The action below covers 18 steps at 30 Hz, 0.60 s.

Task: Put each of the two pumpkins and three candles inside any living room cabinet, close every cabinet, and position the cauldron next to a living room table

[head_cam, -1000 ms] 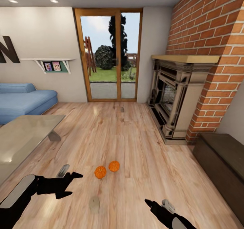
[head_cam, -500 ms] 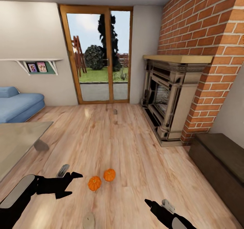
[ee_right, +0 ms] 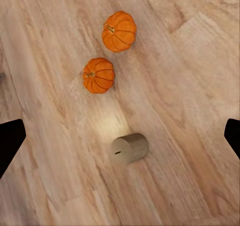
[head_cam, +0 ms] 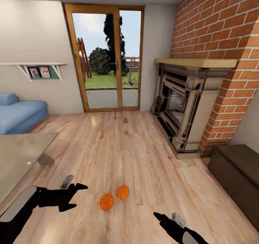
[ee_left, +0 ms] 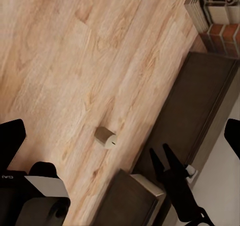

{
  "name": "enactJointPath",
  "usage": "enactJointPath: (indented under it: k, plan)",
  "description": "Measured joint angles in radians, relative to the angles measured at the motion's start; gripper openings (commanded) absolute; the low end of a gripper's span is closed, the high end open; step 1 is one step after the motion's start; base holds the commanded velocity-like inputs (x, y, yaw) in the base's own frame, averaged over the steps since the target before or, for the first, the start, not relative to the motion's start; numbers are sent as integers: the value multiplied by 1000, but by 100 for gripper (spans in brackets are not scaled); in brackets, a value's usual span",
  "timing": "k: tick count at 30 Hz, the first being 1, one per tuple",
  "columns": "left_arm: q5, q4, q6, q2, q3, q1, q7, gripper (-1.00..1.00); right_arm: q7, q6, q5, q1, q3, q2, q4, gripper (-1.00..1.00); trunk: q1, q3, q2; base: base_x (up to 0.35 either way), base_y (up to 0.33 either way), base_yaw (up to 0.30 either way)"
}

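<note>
Two orange pumpkins point(head_cam: 107, 202) point(head_cam: 122, 192) sit side by side on the wood floor, just ahead of and between my arms. The right wrist view has both pumpkins point(ee_right: 98, 74) point(ee_right: 119, 30), with a beige candle point(ee_right: 129, 148) lying on its side near them. A candle point(ee_left: 105, 136) lies on the floor in the left wrist view, beside the dark-brown cabinet point(ee_left: 200, 100). The cabinet point(head_cam: 235, 170) stands along the right wall, its front shut. My left gripper point(head_cam: 76, 197) is open and empty, left of the pumpkins. My right gripper point(head_cam: 160, 217) is open and empty, to their right. The cauldron is out of view.
A glass table point(head_cam: 18, 157) stands at the left with a blue sofa point(head_cam: 18, 114) behind it. A fireplace point(head_cam: 183, 110) in a brick wall fills the right side. A glass door point(head_cam: 106, 60) is straight ahead, with a small grey object point(head_cam: 125, 120) on the floor before it.
The whole picture has shifted, so the camera has moved; the pumpkins now sit lower in the view, nearer my arms. Both arms hold the same pose.
</note>
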Motion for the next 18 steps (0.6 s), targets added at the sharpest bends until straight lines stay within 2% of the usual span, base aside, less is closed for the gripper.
enactJointPath:
  k: [10,18]
  plan:
    - [0,1,1,0,0,0,-3,100,0,-20,-2,0,0,-1,1,100,0,0,0,125,28,-188]
    - [-1,0,0,1,1,0,-4,100,0,-28,-3,0,0,-1,1,100,0,0,0,77,-28,-45]
